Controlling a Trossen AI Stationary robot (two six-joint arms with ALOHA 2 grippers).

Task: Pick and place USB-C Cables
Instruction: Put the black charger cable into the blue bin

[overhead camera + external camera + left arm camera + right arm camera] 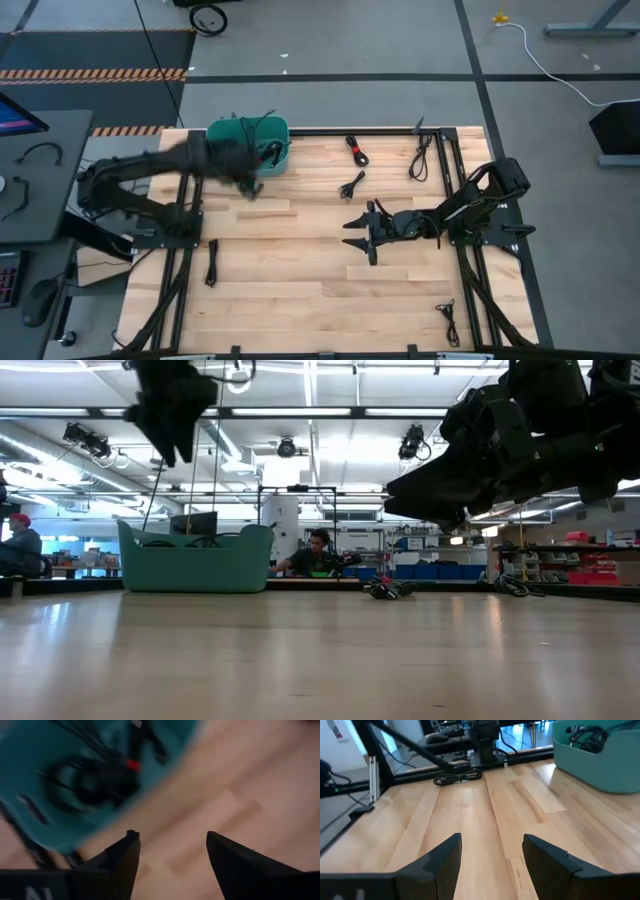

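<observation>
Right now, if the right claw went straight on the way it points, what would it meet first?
Bare table first; the right claw, open, faces a black cable bundle by the left arm's base, though depth is unclear.

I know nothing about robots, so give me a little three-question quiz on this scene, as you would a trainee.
1. True or false: the left gripper holds a cable.
2. Which lies between the teal bin and the right gripper? A) the small cable B) a cup C) a book
3. Fill in: the cable beside the left arm's base lies on the wooden ____.

Key: 1. False; its fingers are apart over table and bin rim with nothing between them. 2. A. 3. table. The right gripper is also open and empty.
</observation>
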